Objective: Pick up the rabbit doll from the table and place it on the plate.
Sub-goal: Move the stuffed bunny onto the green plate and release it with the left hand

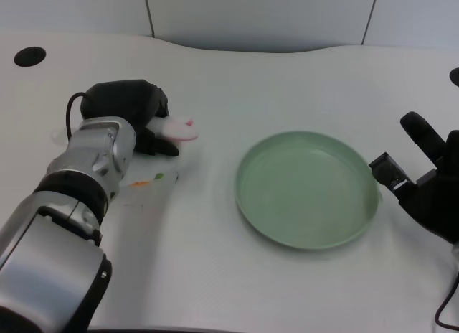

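Most of the rabbit doll (pixel 176 128) is hidden behind the left hand (pixel 133 110) and its silver forearm; only a white and pink end pokes out to the right of the black fingers (pixel 161 148), with white, orange and green bits showing under the wrist, so the doll's shape cannot be made out. No brand, label or writing can be read on anything in view. The left hand is closed round the doll, holding it left of the green plate (pixel 307 189), well apart from it, over the white tabletop (pixel 237 89)
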